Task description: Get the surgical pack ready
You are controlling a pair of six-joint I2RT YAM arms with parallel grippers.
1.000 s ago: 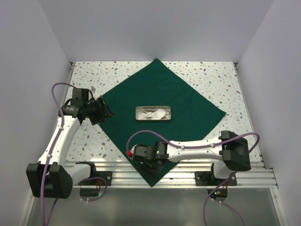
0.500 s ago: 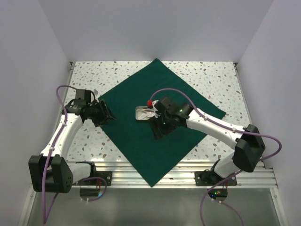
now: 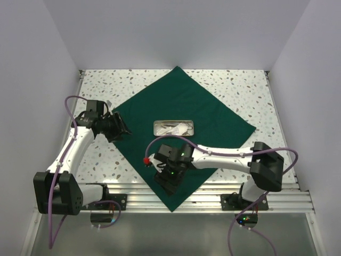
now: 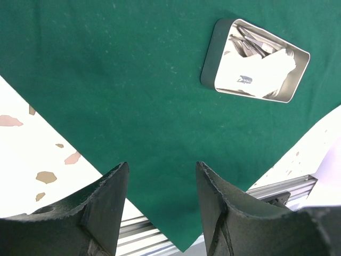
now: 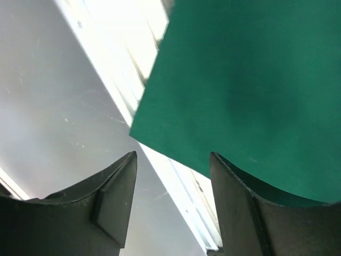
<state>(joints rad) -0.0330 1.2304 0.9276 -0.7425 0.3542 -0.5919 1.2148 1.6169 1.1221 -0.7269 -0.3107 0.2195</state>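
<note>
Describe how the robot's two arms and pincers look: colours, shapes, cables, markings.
Both arms have white tubular links and black joint housings: the left arm, the right arm. A purple cable loops along each. The left pincer and right pincer have matte black, wedge-shaped fingers. A small red cap sits by the right wrist.

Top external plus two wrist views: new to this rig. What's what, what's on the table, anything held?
Two robot arms are bolted at the near edge of a speckled table. The top view looks from above and behind them; each wrist view is from a camera on one arm, its own fingers at the bottom. On the table lies a dark green cloth drape, turned like a diamond, with a small steel tray at its middle holding instruments and white gauze. The left hand is open over the drape's left edge; the right hand is open above its near corner. Neither holds anything.
</note>
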